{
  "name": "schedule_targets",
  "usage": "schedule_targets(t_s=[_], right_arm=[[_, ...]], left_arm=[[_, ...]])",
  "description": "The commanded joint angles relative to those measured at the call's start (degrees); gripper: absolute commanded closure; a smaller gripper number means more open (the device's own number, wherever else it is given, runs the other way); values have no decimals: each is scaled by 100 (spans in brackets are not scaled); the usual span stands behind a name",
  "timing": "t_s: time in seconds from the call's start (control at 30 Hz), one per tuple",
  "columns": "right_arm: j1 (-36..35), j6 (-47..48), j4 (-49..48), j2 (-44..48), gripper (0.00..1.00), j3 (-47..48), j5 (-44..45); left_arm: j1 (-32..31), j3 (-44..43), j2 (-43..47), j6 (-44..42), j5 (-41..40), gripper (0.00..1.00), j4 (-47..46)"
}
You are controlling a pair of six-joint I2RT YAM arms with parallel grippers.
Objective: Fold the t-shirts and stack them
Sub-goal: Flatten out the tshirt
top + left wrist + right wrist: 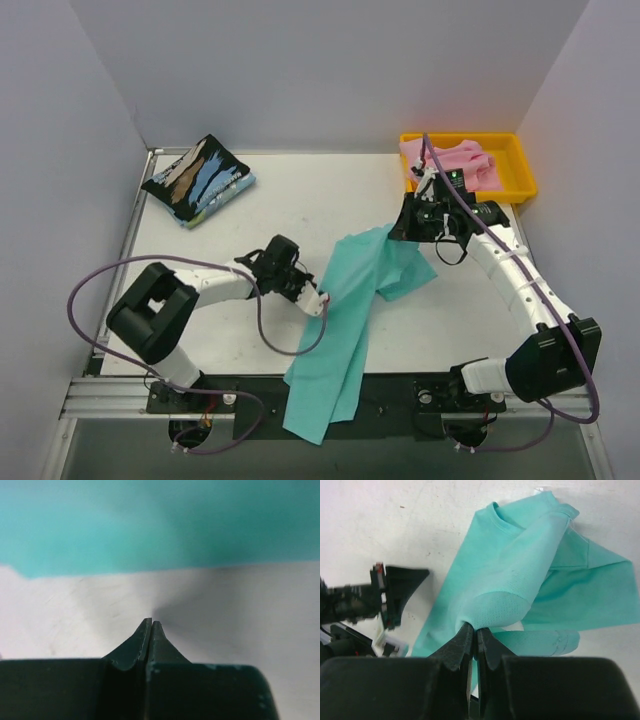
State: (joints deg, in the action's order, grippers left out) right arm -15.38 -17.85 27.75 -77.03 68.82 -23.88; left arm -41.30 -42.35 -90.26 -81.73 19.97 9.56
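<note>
Teal tee (pixel 345 320) cloth is clamped in the right end effector (pixel 475 630), and that wrist view shows a fold gathered right into the closed tips. The left end effector (pixel 151 623) is closed too, but on nothing. Its tips meet over bare desk (pixel 300 190), with the tee's edge lying just beyond them. From above it sits just beside the cloth's left edge.

The tee itself lies in a long crumpled strip across the middle of the desk. The right grip is at its far right end, and its near end spills over the near edge between the arm bases. Further out, the black tee (pixel 198 180) lies folded at the far left corner. The pink tee (pixel 455 160) sits crumpled in the tray (pixel 522 170) at the far right, near the right wrist.

The main risk, I judge, is a one-sided pull. If the right arm lifts while the left holds no cloth, the tee will hang from a single point and twist rather than spread flat. The overhanging end adds weight at the near edge, so a slack moment could let the shirt slide off the desk. The right grip also seems to take several layers, which could drag a fold up with it.
</note>
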Motion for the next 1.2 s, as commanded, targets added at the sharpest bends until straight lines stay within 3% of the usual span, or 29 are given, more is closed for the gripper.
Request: schedule_targets(t_s=[0.0, 0.1, 0.2, 0.33, 0.4, 0.5, 0.67, 0.83, 1.0, 1.07, 1.17], right_arm=[[157, -430, 126, 197, 100, 500, -188], [560, -964, -50, 250, 100, 720, -187], [956, -1536, -680, 329, 100, 782, -231], [1282, -1924, -1121, 224, 100, 1037, 409], [1449, -2126, -1375, 32, 100, 967, 647], [1765, -2390, -1579, -459, 100, 800, 569], [1907, -2285, -1588, -979, 100, 765, 954], [1907, -2180, -1571, -1130, 100, 625, 1104], [1933, -1898, -1430, -1112, 100, 545, 1306], [1933, -1793, -1360, -1129, 100, 545, 1386], [1933, -1617, -1290, -1199, 100, 580, 1386]], left_arm=[[719, -1265, -668, 350, -625, 100, -1210], [965, -2247, -923, 710, -819, 100, -1011], [983, -2997, -871, 1779, -312, 97, -28], [703, -3763, -573, 3134, 437, 68, 1336], [308, -3790, -423, 3435, 403, 63, 1688], [-403, -3571, -256, 3734, 341, 62, 1716], [-1203, -3674, -439, 4393, 938, 57, 1725], [-1556, -3992, -984, 6069, 1036, 53, 1347], [-1890, -4551, -1336, 6889, 1079, 47, 2134], [-2083, -4774, -1407, 7074, 1115, 37, 2391], [-2364, -4424, -1468, 7704, 835, 19, 2156]])
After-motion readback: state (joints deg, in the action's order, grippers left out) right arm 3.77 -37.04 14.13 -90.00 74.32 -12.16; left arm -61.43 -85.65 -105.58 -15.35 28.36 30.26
